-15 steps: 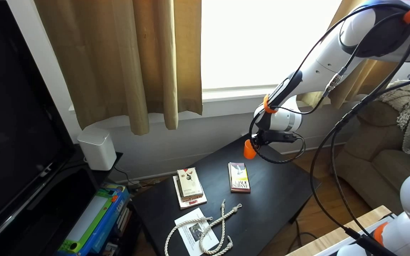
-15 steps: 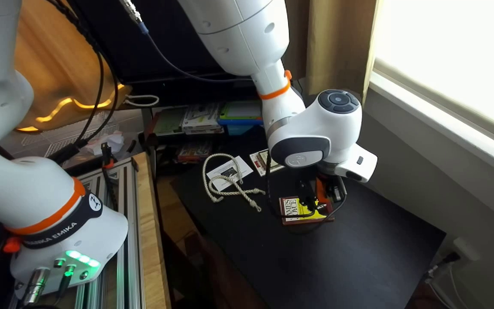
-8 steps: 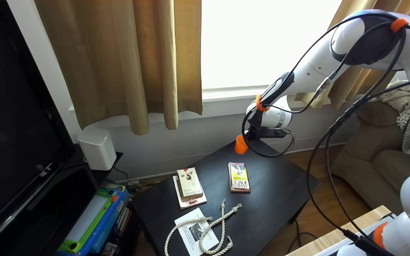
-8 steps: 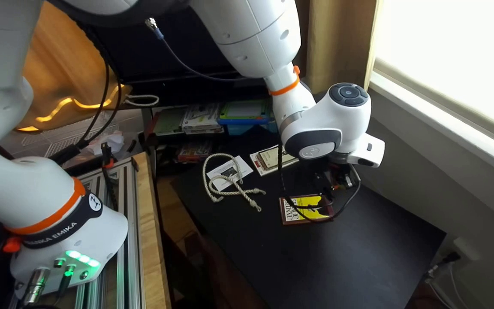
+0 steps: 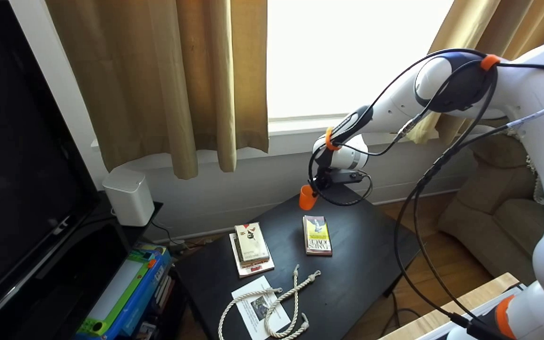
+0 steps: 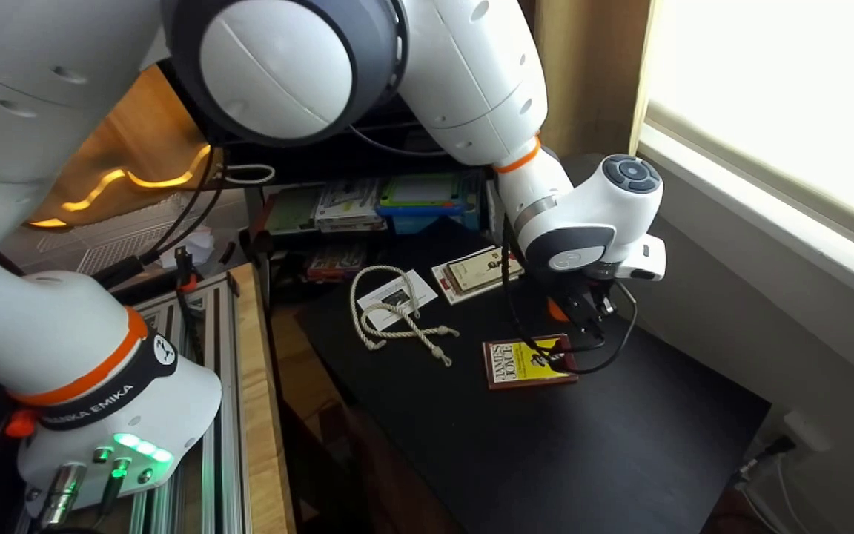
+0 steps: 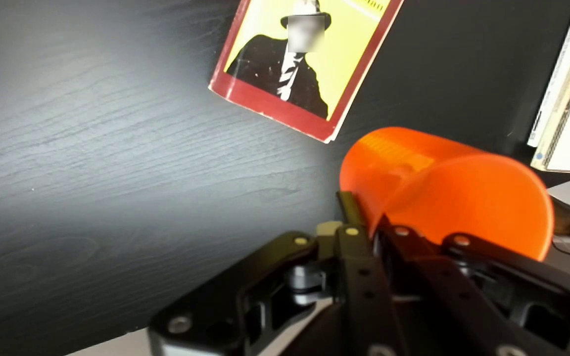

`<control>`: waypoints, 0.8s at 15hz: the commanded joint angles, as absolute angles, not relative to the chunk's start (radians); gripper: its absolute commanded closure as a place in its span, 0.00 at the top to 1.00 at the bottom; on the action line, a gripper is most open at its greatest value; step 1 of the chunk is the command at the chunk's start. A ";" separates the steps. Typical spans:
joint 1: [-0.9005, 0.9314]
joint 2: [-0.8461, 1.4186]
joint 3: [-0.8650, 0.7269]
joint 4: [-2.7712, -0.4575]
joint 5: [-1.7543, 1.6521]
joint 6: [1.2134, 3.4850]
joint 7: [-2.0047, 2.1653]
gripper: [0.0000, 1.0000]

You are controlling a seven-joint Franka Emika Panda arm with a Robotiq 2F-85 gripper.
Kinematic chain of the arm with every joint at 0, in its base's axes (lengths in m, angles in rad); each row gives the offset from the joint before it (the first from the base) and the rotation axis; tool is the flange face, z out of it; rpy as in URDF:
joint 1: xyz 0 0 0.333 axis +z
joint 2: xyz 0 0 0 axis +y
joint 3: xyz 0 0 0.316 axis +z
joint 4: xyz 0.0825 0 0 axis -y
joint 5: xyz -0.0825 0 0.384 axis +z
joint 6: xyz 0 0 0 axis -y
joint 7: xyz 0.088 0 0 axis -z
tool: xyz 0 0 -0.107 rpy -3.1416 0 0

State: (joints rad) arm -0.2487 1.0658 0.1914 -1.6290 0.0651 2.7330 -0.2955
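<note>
My gripper (image 7: 367,213) is shut on the wall of an orange cup (image 7: 468,193), one finger on either side of that wall. The wall looks dented inward where it is pinched. Seen in the wrist view, the cup's wide mouth faces right and toward the camera. In an exterior view the cup (image 5: 307,198) hangs above the far part of the black table, just behind a James Joyce book (image 5: 318,236). Only an orange sliver of the cup (image 6: 557,310) shows under the arm in an exterior view, where the wrist covers the remainder.
A small stack of books (image 5: 252,245) lies beside the James Joyce book. Nearer the table's front are a white rope (image 5: 295,302) and a printed sheet (image 5: 253,326). A wall and window sill (image 5: 300,126) stand close behind the arm. Loose cables (image 5: 397,226) hang from the arm.
The arm has carried the cup leftward in an exterior view, from the right of the James Joyce book to just behind it. The elbow has dropped. The grip on the cup is unchanged.
</note>
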 commanded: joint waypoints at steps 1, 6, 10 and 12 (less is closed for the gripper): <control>-0.187 1.181 0.157 -1.495 0.039 2.712 -0.288 0.01; -0.105 1.268 0.114 -1.399 0.035 2.709 -0.229 0.01; -0.068 1.313 0.093 -1.341 0.038 2.661 -0.182 0.01; -0.053 1.329 0.083 -1.320 0.036 2.621 -0.165 0.01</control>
State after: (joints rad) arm -0.0820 1.2830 0.1088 -1.3868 0.0521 2.6845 -0.2109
